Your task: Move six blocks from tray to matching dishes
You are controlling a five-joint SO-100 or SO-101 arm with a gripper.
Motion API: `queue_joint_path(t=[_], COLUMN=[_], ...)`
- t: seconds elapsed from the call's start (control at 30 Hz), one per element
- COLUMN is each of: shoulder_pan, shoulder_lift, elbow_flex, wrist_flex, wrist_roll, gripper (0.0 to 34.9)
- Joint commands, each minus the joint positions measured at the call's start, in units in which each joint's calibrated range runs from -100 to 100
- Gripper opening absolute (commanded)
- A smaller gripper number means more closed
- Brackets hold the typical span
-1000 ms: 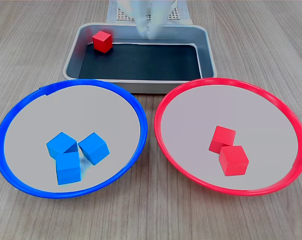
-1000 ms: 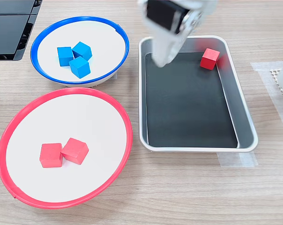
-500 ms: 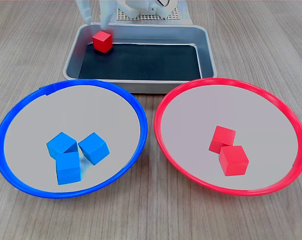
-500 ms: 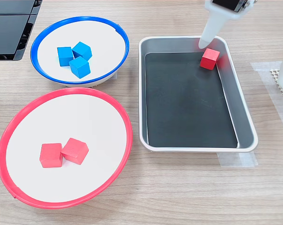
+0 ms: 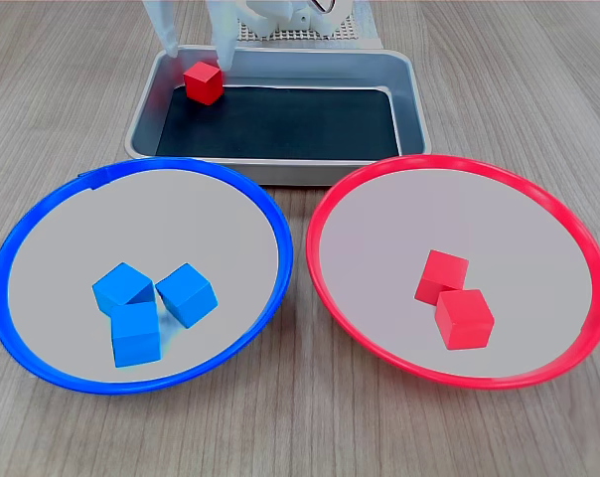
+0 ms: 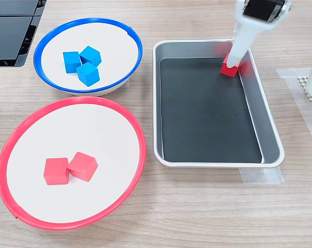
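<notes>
Bright, even overhead light, soft faint shadows, both exterior views sharp throughout.

From my station the gripper stands over the tray's far corner at the first exterior view's left, its fingers astride the lone block there. Nearer the camera than the gripper lie two dishes — one dish to that view's left holds three blocks, the other dish to its right holds two blocks touching
</notes>
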Motion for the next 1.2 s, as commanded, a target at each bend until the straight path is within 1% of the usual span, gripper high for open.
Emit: queue_joint_path(t=[0.0,0.33,0.37,0.4,0.43,0.47,0.53,0.57,0.6,0.63,0.73,0.83,0.9,0.93,1.03,1.07,1.13,1.17], shoulder_pan=[-0.3,-1.0,-1.4,-1.9,-3.0,-4.2,-8.1,-11.7,-18.1,-19.8,-31.6,-40.3,-45.1,-46.5,-49.2,-49.6,-49.7,-49.5], shoulder_lift=[-0.7,-0.9,-1.0,-1.1,-1.1,-1.1,-0.7,0.2,2.8,4.0,15.2,28.1,37.2,40.7,48.6,50.1,51.4,51.3], elbow_flex=[1.3,7.9,8.5,8.8,9.0,8.9,6.2,2.7,-4.6,-7.0,-28.0,-47.2,-57.8,-61.1,-65.7,-65.2,-62.4,-61.3], wrist_flex=[-2.3,-8.9,-9.6,-9.9,-10.4,-11.0,-10.8,-9.6,-8.4,-8.1,-6.2,-6.9,-8.1,-8.6,-10.3,-11.4,-13.7,-14.3], wrist_roll=[-0.1,0.1,0.1,0.0,-0.9,-2.2,-6.4,-10.1,-17.2,-19.3,-31.9,-39.5,-41.7,-42.1,-41.1,-40.1,-38.1,-37.3], gripper=[17.3,17.0,15.4,11.6,0.9,0.2,0.1,0.1,0.1,0.1,0.0,0.0,0.0,0.0,0.5,3.9,13.7,17.6])
